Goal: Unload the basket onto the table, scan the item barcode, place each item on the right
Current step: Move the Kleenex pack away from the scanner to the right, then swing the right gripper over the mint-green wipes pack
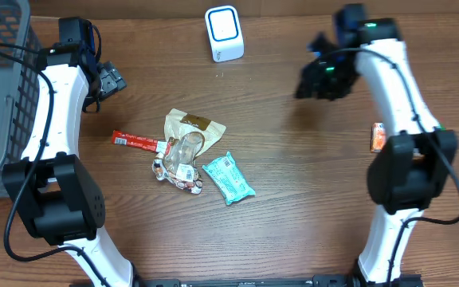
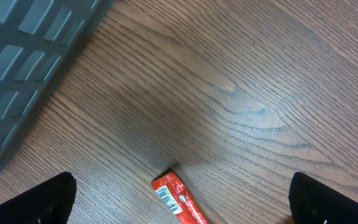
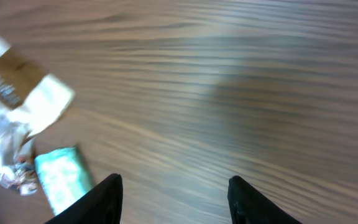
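table (image 1: 293, 199) bare between packet pile (image 1: 190, 155) and scanner (image 1: 224, 33); basket (image 1: 13, 76) blocks left edge.

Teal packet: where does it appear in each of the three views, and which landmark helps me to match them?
Overhead: the teal packet lies near the table's centre, at the right end of the pile of items.
Left wrist: not in it.
Right wrist: lower left corner, blurred.
Shared landmark: the tan wrapper, close to the packet in the overhead view and at the upper left of the right wrist view.

Grey mesh basket (image 1: 16, 56) at left edge, brown wood-grain table (image 1: 293, 231)
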Available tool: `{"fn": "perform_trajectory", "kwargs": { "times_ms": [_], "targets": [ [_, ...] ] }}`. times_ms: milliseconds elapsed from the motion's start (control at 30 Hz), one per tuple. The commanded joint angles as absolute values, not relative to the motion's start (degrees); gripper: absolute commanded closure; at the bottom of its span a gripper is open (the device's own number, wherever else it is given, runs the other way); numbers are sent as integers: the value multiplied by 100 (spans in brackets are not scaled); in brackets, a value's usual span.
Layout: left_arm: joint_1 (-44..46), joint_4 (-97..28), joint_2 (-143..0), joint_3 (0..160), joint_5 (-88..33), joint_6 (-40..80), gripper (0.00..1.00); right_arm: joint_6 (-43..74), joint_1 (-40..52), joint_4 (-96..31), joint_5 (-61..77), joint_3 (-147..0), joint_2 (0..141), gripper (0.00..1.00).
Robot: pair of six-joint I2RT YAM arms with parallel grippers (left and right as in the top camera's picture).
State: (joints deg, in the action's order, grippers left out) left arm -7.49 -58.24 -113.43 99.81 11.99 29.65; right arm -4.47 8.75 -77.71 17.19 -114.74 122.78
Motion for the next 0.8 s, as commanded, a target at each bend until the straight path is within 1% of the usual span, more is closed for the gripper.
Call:
{"fn": "perform_trajectory", "kwargs": {
  "times_ms": [0, 167, 400, 567, 700, 767],
  "targets": [
    [-707, -5822, -11312, 10108, 1177, 3002, 0, -429, 1612, -7561, 1855, -11469, 12280, 45],
    [-707, -5819, -11312, 10108, 1175, 3002, 1, -429, 2668, -6858, 1855, -11469, 12280, 45],
    [-707, -5822, -11312, 10108, 1177, 3002, 0, -429, 3913, -5732, 1855, -11469, 12304, 44],
    [-707, -5822, -11312, 10108, 1177, 3002, 0, -434, 4639, -5345, 1850, -11469, 12357, 33],
    [-707, -5819, -11312, 10108, 1175, 3000, 0, -451, 5030, -5341, 1850, -11469, 12357, 17],
    [-707, -5819, -11312, 10108, 1177, 3002, 0, -451, 5166, -5395, 1850, -11469, 12357, 11]
  ]
}}
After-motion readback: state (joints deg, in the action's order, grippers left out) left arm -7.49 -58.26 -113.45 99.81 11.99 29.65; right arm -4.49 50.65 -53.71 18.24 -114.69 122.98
